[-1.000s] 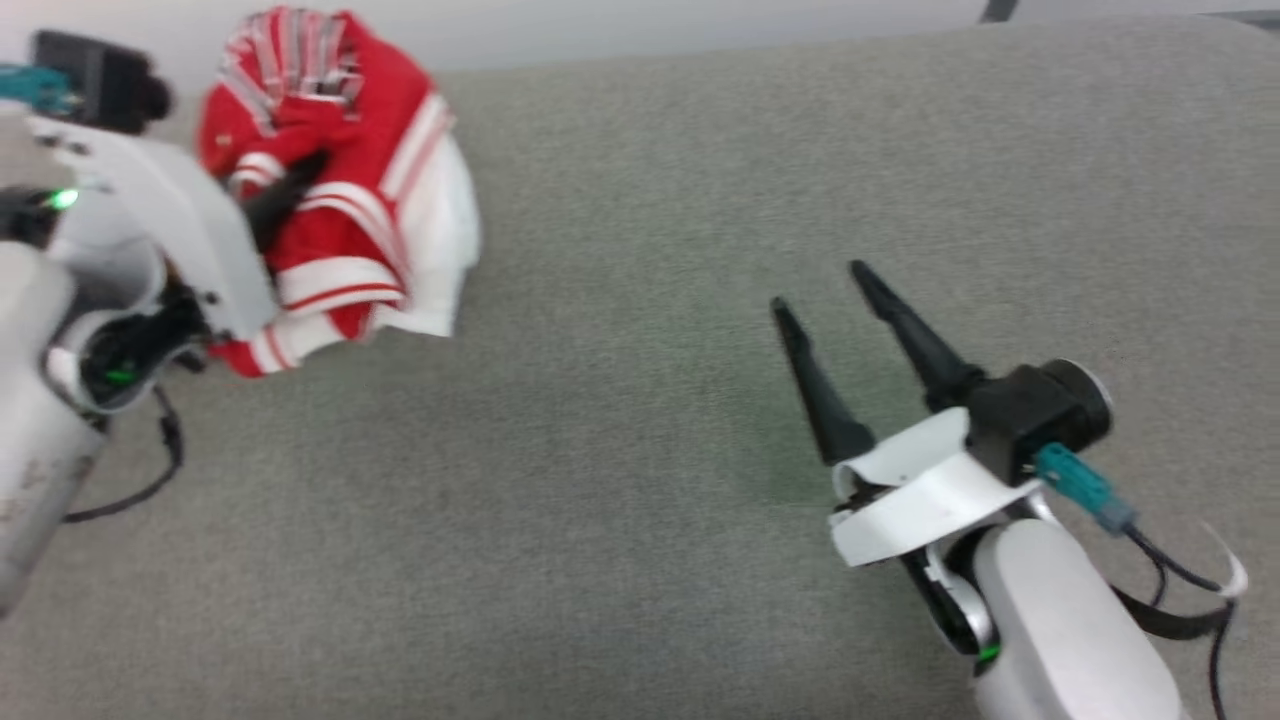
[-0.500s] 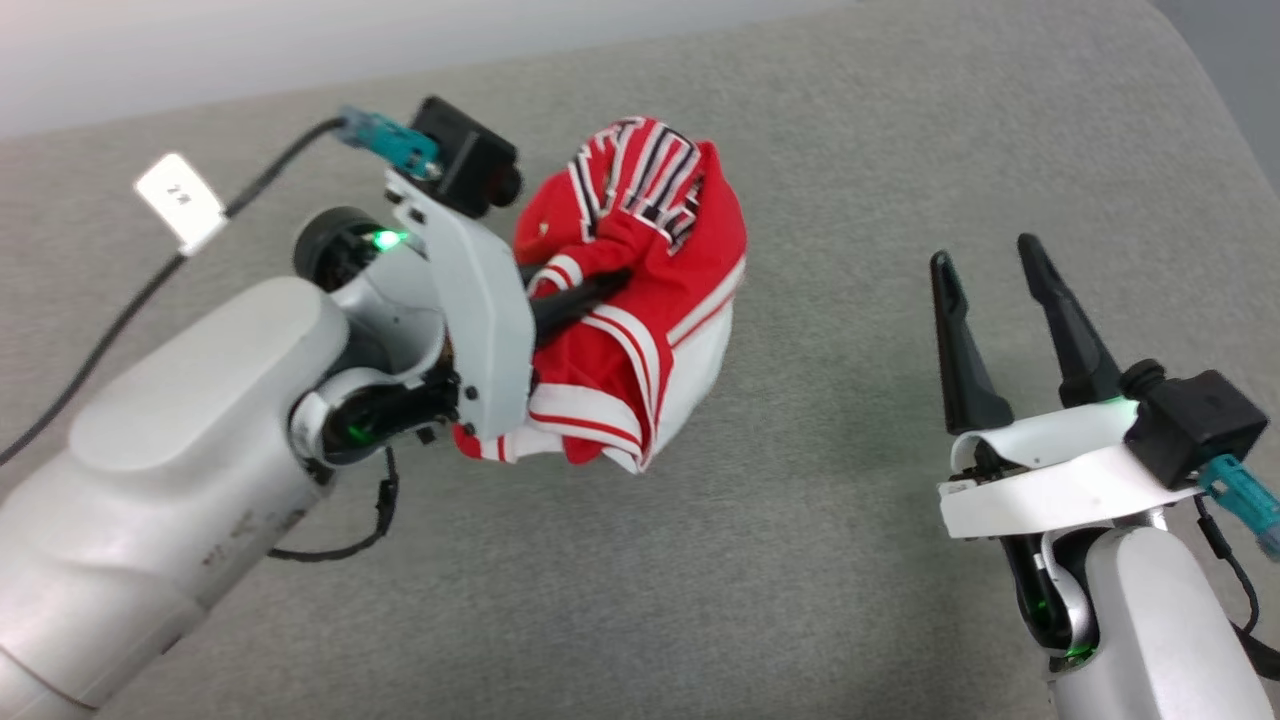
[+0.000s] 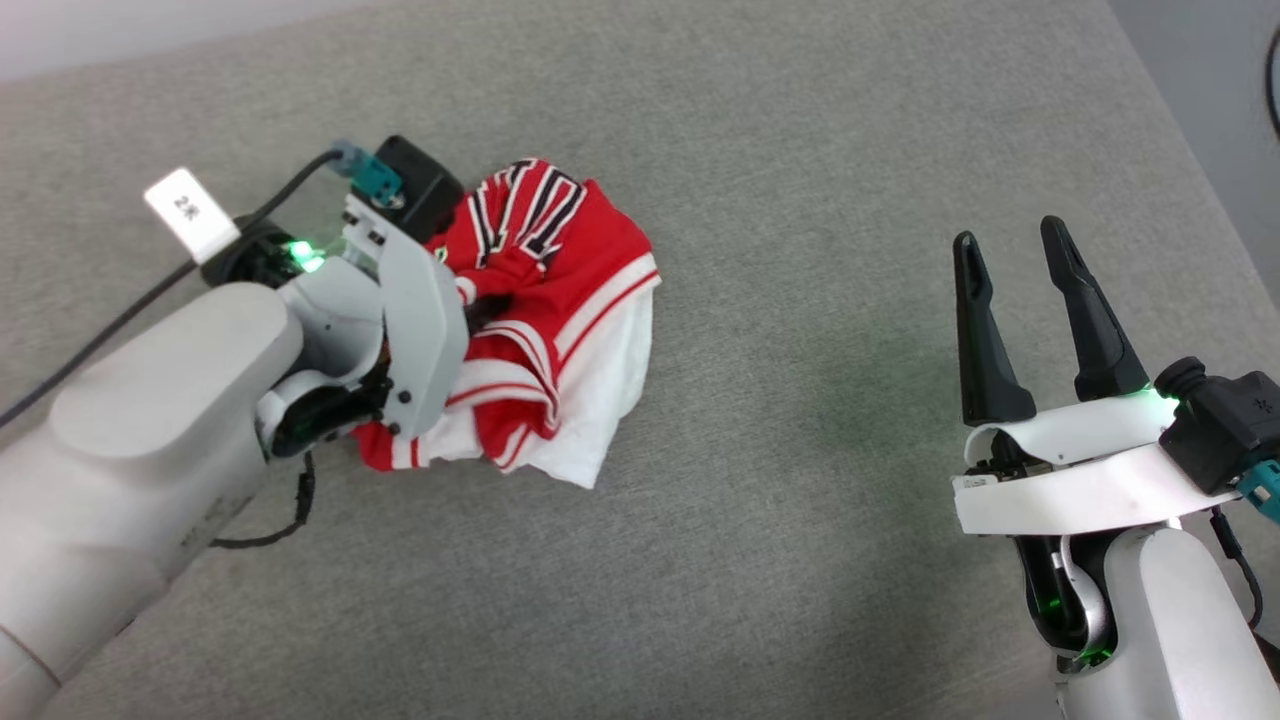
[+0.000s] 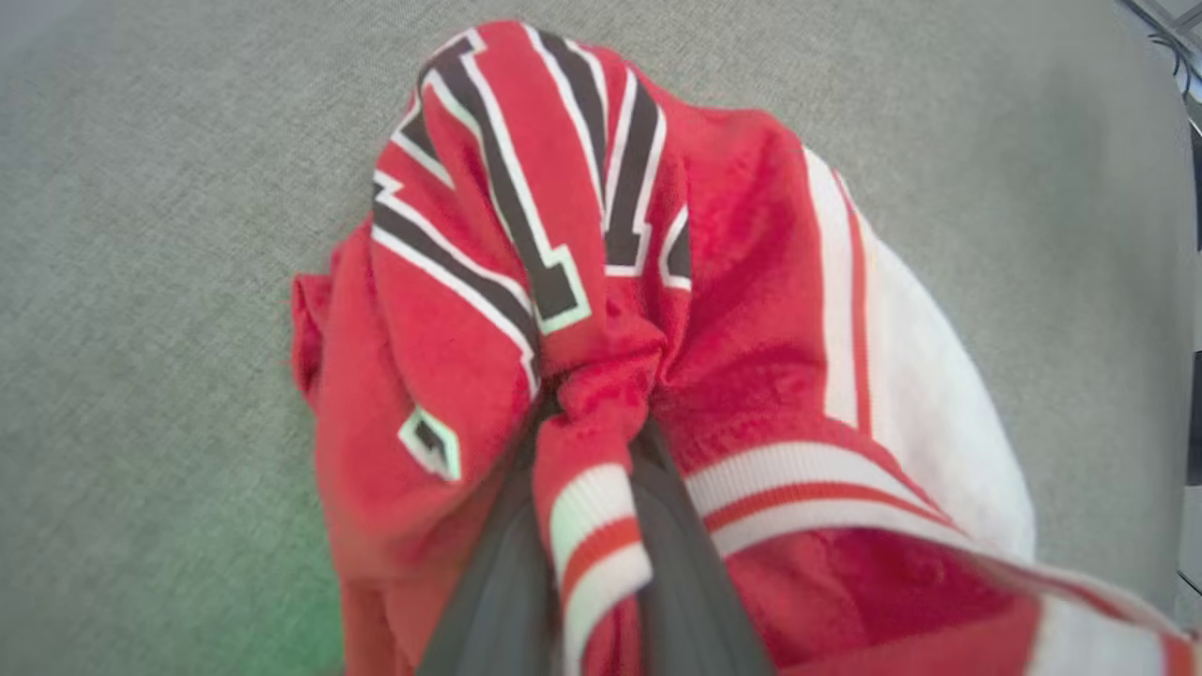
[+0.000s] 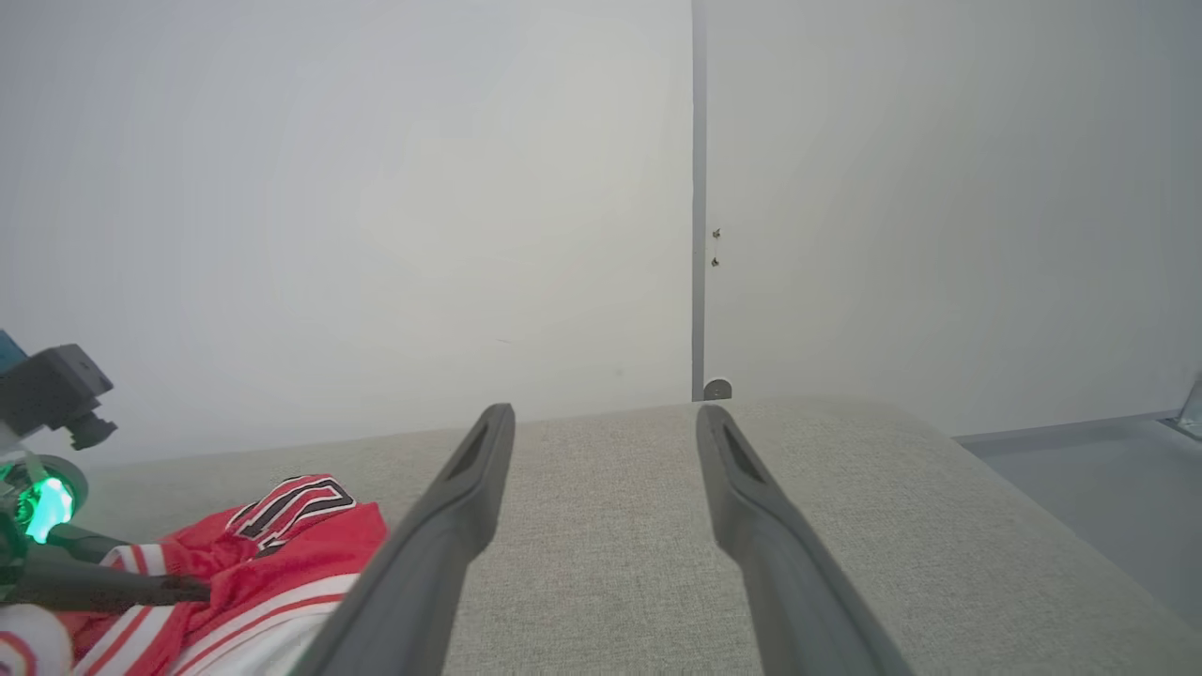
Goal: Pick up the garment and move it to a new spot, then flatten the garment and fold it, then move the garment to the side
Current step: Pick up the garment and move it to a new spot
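Two end effectors: the left end effector (image 3: 488, 305) is clamped on the garment (image 3: 560, 330); the right end effector (image 3: 1010, 240) has its jaws wide apart and holds nothing.
Left grip: the dark fingers pinch one gathered fold. The left wrist view shows a band of white-and-red striped trim squeezed between them.
Why this grip: I'd say a single-point pinch makes the cloth bunch into one bundle. That is fine for carrying it to a new spot but useless for flattening.
Why the right waits: my guess is it is parked clear of the bundle, open and ready to take a second edge once spreading starts.
Garment location: on the left half of the grey fabric-covered worktop (image 3: 800, 150), nearer the far edge than the near edge and well apart from the right edge.
Contact: the white lower folds look to be touching the worktop. I cannot tell whether the whole bundle rests there or partly hangs from the grip.
Facing: the red panel with black, white-outlined lettering is on top, toward the far edge. The white inside spills out toward the near-right side.
Long axis: the jersey's own axis can't be read because neck and hem are lost in the crumple. The lump itself runs slightly longer far-to-near than left-to-right.
Right position: near the right edge of the worktop, fingers pointing toward the far edge, well apart from the garment.
Stage: judged to be the relocation step, with flattening and folding not started.
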Motion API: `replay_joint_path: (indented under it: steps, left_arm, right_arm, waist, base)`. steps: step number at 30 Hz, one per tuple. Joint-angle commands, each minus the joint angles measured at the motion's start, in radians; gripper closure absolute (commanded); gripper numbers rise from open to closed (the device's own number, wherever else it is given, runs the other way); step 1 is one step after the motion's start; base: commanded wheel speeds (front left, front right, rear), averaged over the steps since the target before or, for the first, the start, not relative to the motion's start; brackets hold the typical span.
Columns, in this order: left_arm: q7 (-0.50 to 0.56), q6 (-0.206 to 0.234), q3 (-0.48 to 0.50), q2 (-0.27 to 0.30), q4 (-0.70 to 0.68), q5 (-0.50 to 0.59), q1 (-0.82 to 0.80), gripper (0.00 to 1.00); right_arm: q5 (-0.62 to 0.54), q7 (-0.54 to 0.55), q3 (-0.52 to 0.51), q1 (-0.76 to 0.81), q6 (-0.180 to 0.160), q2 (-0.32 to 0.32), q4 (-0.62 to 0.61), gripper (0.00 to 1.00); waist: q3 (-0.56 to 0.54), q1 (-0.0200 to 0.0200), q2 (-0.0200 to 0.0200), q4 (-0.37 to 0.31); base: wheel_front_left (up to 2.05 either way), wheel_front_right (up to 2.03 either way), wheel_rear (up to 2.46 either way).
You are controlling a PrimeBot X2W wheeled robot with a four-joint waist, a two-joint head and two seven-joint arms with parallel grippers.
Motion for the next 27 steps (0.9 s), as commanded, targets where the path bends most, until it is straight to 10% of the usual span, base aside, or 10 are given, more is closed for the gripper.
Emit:
replay_joint_path:
  steps: [1, 15, 19, 20, 27]
  left_arm:
    - [-0.009, 0.002, -0.017, 0.012, 0.035, 0.018, -0.006, 1.0]
    - [0.059, 0.006, -0.069, -0.006, 0.104, 0.156, 0.08, 1.0]
    - [0.008, 0.006, -0.069, -0.019, 0.091, 0.146, 0.069, 0.52]
    - [-0.009, 0.006, -0.067, -0.021, 0.095, 0.149, 0.059, 0.0]
    - [-0.137, 0.004, -0.052, -0.062, 0.114, 0.091, 0.012, 0.0]
  right_arm:
    - [0.006, -0.005, 0.001, 0.014, 0.0, 0.002, -0.008, 0.0]
    - [0.022, -0.005, 0.013, -0.019, 0.0, 0.002, -0.035, 0.0]
    - [0.01, -0.005, 0.009, -0.015, 0.0, 0.003, -0.028, 0.0]
    - [0.006, -0.005, 0.008, -0.014, 0.0, 0.002, -0.026, 0.0]
    - [-0.024, -0.005, -0.003, -0.005, 0.0, 0.002, 0.007, 0.0]
  waist:
    - [0.021, 0.0, 0.0, -0.023]
    - [0.054, 0.0, 0.0, -0.023]
    - [0.043, 0.0, 0.0, -0.006]
    - [0.039, 0.0, 0.0, 0.0]
    - [-0.015, 0.0, 0.0, 0.064]
  base:
    - [0.0, 0.0, 0.0]
    - [0.0, 0.0, 0.0]
    - [0.0, 0.0, 0.0]
    - [0.0, 0.0, 0.0]
    - [0.0, 0.0, 0.0]
